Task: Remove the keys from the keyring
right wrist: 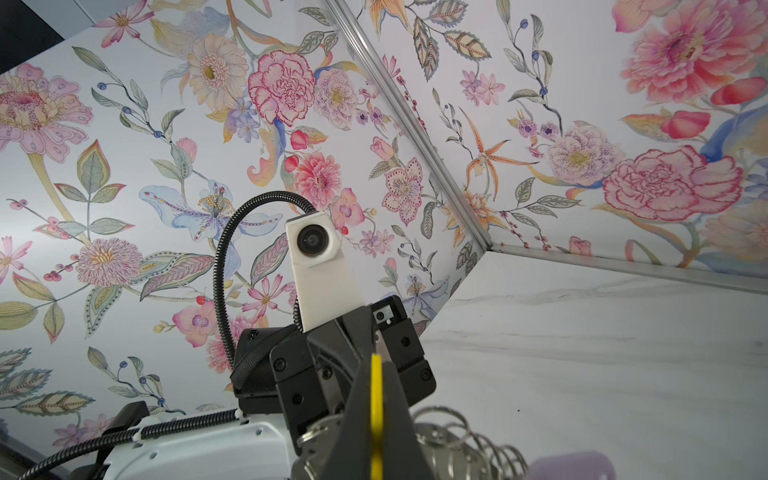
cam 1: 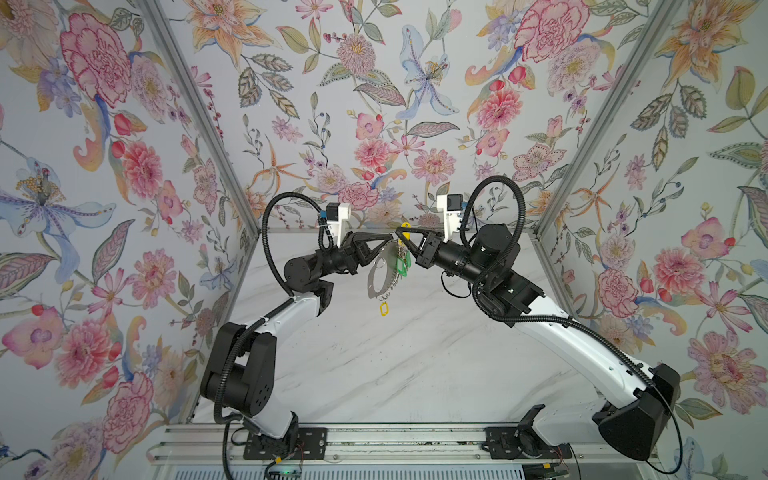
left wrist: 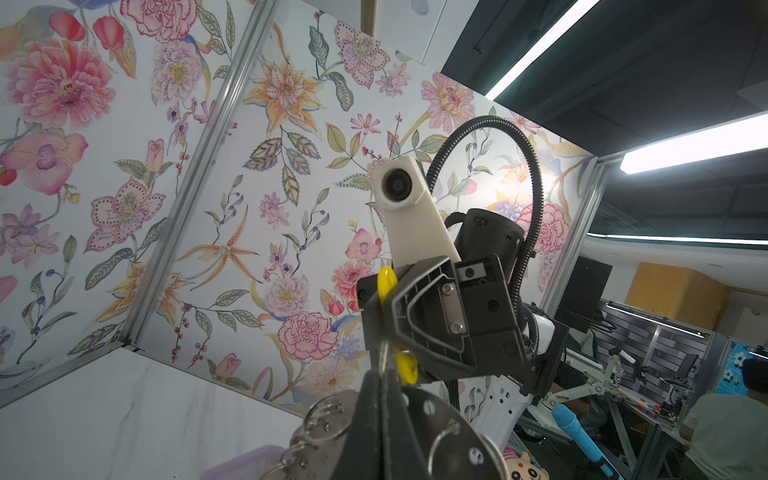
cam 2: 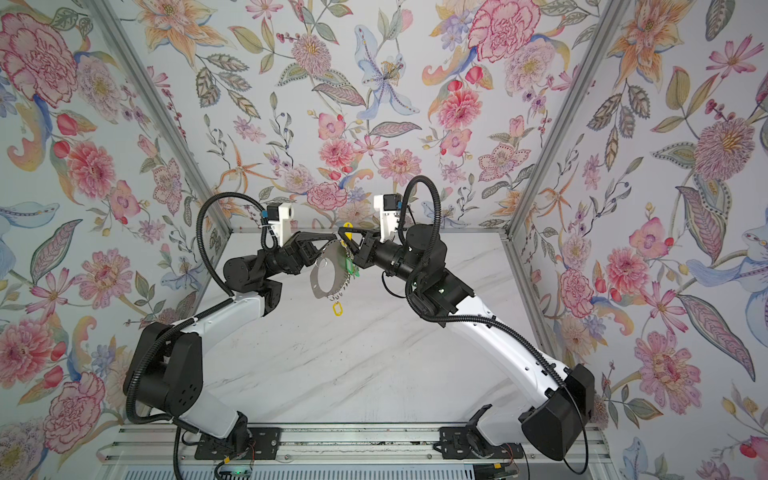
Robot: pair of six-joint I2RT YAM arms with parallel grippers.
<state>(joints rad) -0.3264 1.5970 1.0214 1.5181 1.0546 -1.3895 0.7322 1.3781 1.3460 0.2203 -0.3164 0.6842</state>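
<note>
Reaching up from the left, the left arm (cam 1: 266,328) sets the left gripper (cam 1: 390,237) at the middle of both top views, high over the marble table (cam 1: 374,374). Its jaws are closed on the top edge of the keyring (cam 1: 370,289). The ring hangs below them in the air, clear of the table, with its flat face turned partly toward the camera. In the left wrist view the black fingers (left wrist: 374,424) are pressed together over the grey keyring (left wrist: 440,415).

Wire loops (cam 1: 392,286) line the ring's right and lower edge. A green tag (cam 1: 402,266) hangs among them on the right side, and a low yellow tag (cam 1: 384,309) dangles from the bottom loops, below the ring. I cannot make out whether any keys hang on the ring.

Just right of the left fingertips, the right gripper (cam 1: 398,236) is clamped on a yellow tag (cam 1: 405,227) at the ring's top, and the tag sticks up past its fingers. The right wrist view shows that tag (right wrist: 376,395) edge-on between the closed fingers (right wrist: 353,419), with the loops (right wrist: 478,444) beside them. I cannot tell what the blurred lilac shape (right wrist: 573,465) by the loops is. The two fingertip pairs nearly touch. The right arm (cam 1: 573,340) slopes away to the right.
</note>
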